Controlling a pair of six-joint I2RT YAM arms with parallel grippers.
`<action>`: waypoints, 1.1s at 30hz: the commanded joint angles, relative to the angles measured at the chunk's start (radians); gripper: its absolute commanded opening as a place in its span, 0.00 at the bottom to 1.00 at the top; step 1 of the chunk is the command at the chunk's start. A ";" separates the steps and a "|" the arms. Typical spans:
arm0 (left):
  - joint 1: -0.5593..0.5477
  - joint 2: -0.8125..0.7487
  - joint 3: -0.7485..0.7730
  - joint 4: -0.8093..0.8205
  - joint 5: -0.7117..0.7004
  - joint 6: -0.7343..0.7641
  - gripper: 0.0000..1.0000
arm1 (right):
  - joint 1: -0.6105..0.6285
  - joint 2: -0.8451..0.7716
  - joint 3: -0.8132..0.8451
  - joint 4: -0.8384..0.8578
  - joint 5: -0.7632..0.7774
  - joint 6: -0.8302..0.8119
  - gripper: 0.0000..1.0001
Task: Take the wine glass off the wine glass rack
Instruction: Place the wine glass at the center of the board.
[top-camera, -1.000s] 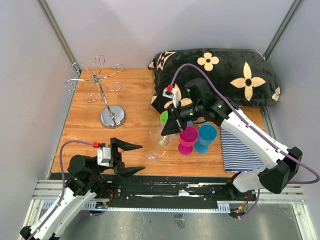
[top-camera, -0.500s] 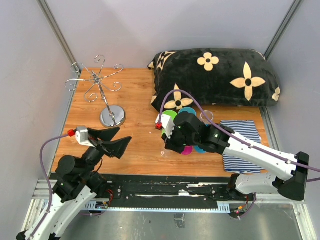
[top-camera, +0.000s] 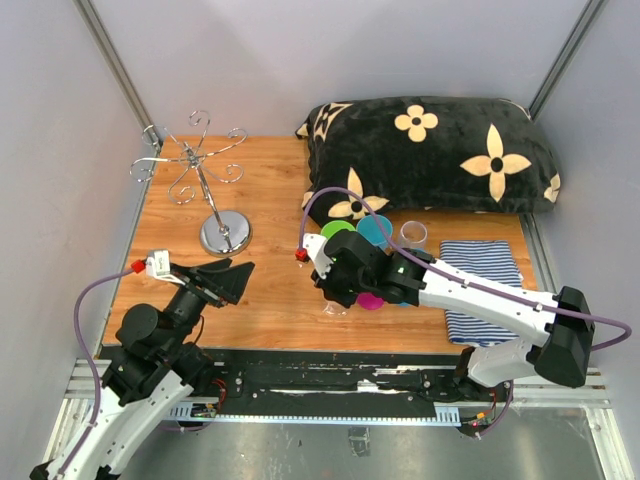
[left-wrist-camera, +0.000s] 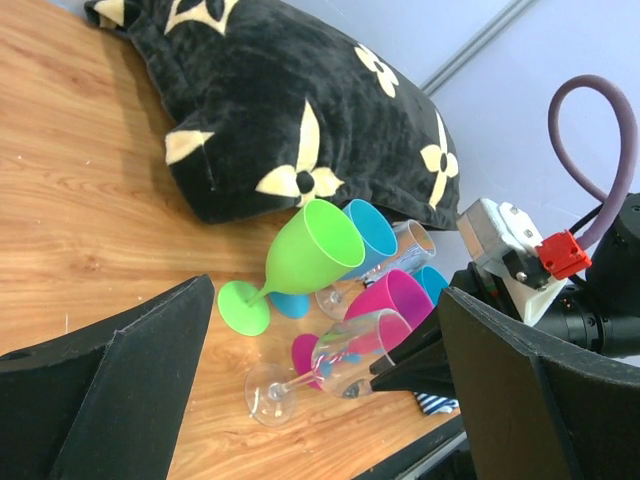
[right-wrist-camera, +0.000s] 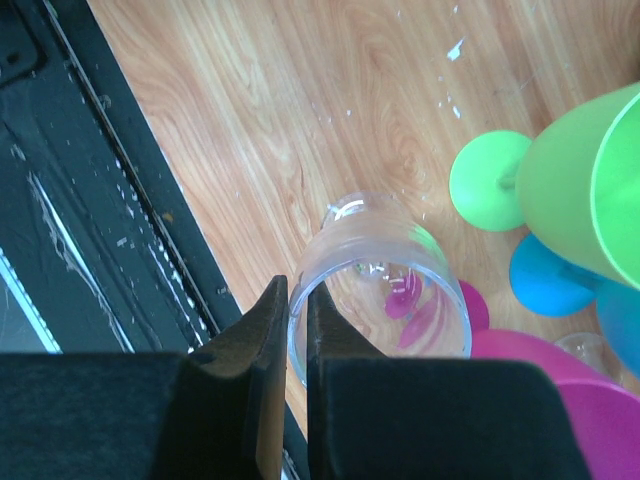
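Clear glass is in your grip. The right gripper (right-wrist-camera: 297, 300) has its fingers drawn together on the wall of the wine glass (right-wrist-camera: 385, 275), one finger inside the rim and one outside. The wine glass rack (top-camera: 200, 176) stands well apart from this claw, out on the left arm's side, its hooks bare.

The glass hangs foot-down below the fingertips, low over the table (right-wrist-camera: 300, 100). Whether the foot rests on the wood cannot be told.

1. Lower straight down until the foot sits flat.
2. Watch the magenta goblet (right-wrist-camera: 540, 380) and green goblet (right-wrist-camera: 570, 180), just beside the claw. Do not swing toward them.
3. Part the fingers fully, then lift clear without dragging the rim.

The left gripper (top-camera: 235, 280) is spread wide and holds nothing. Keep it parked.
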 joint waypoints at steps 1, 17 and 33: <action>0.000 0.025 0.038 -0.006 -0.022 -0.023 1.00 | 0.010 0.018 0.024 0.015 0.041 0.023 0.02; 0.000 0.125 0.124 -0.047 -0.074 -0.008 1.00 | -0.009 -0.032 0.118 -0.033 0.142 0.008 0.64; 0.000 0.426 0.409 -0.261 -0.023 0.158 1.00 | -0.068 -0.377 -0.034 0.211 0.664 -0.091 0.98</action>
